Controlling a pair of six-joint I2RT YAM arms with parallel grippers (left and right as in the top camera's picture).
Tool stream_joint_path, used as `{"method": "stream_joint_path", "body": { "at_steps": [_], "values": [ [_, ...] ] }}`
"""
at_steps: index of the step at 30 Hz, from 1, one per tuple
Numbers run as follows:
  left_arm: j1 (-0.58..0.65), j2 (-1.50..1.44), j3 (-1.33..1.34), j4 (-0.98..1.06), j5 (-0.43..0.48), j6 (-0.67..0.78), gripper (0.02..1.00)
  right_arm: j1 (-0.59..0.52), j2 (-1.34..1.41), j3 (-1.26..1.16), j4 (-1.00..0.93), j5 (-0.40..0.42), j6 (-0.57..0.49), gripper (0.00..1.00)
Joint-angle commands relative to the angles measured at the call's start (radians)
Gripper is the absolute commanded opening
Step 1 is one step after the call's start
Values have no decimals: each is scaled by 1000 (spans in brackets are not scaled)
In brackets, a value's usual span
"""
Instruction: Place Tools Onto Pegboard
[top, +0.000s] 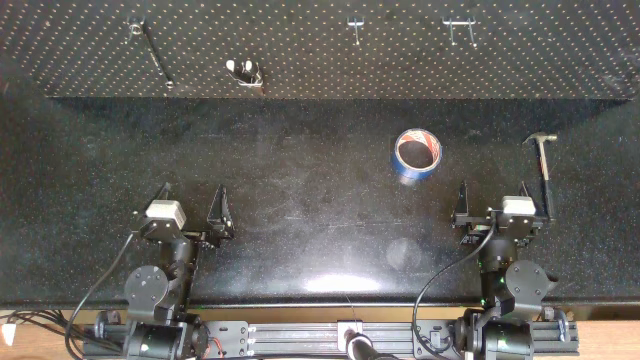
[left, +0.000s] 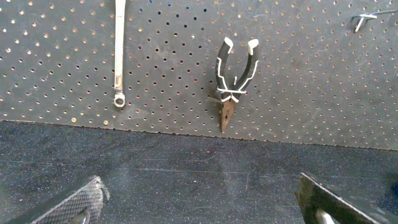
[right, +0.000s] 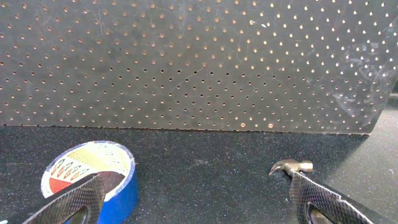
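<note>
Wrench (top: 155, 55), pliers (top: 245, 72) hung on pegboard (top: 400, 60); blue tape roll (top: 417, 155), hammer (top: 544, 165) on tabletop (top: 300, 200)

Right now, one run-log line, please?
hung: metal wrench, black-handled pliers | table: blue tape roll, metal hammer | left gripper open | right gripper open

A black, finely speckled worktop (top: 300, 190) fills the middle band of the top view. Two things lie directly on it, both in the right half and well apart. One is a roll of blue adhesive tape (top: 405, 172) (right: 121, 186), right of centre and lying flat with its open core upward. The other is a small metal-headed hammer with a dark handle (top: 544, 165) (right: 291, 167), near the right edge. Its head points toward the black perforated pegboard (top: 300, 50), which rises along the worktop's far edge at the top of the frame.
</note>
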Motion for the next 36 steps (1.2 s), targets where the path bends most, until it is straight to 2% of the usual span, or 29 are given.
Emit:
{"method": "stream_joint_path", "body": {
  "at_steps": [1, 4, 5, 6, 7, 9, 10, 12, 16, 20, 23, 27, 32, 34, 35, 36],
  "values": [
    [-5, -12, -2, -7, -3, 5, 993, -4, -5, -4, -2, -2, -10, 976],
    [-5, -12, -2, -8, -3, 5, 993, -4, 14, 19, -29, -2, -10, 976],
    [-5, -12, -2, -8, -3, 5, 993, -4, 75, 139, -176, -6, -10, 976],
    [-5, -12, -2, -7, -3, 5, 993, -4, 179, 293, -328, -53, 17, 976],
    [-5, -12, -2, -7, -3, 5, 993, -4, 367, 475, -429, -163, 90, 976],
    [-5, -12, -2, -7, -3, 5, 993, -3, 717, 735, -597, -342, 94, 976],
    [-5, -12, -2, -8, -3, 5, 996, 1, 855, 829, -708, -382, 95, 976],
    [-5, -12, -2, -7, -3, 5, 993, 43, 1081, 964, -870, -385, 84, 976],
    [-5, -12, -2, -8, -3, 5, 993, 223, 1383, 1130, -890, -384, 83, 976],
    [-5, -12, -2, -8, -3, 5, 993, 261, 1562, 1237, -890, -373, 52, 976],
    [-5, -12, -2, -8, -3, 5, 993, 261, 1628, 1240, -878, -315, 34, 976],
    [-5, -12, -2, -8, -3, 5, 993, 323, 1733, 1239, -775, -316, 1, 976],
    [-5, -12, -2, -8, -3, 5, 993, 323, 1810, 1239, -764, -294, 2, 989],
    [-5, -12, -2, -7, -3, 5, 993, 328, 1825, 1239, -766, -294, 9, 838],
    [-5, -12, -2, -7, -3, 5, 991, 328, 1825, 1239, -765, -294, 8, 603],
    [-5, -12, -2, -8, -3, 5, 993, 328, 1825, 1239, -765, -294, 9, 75]
  ]
}}
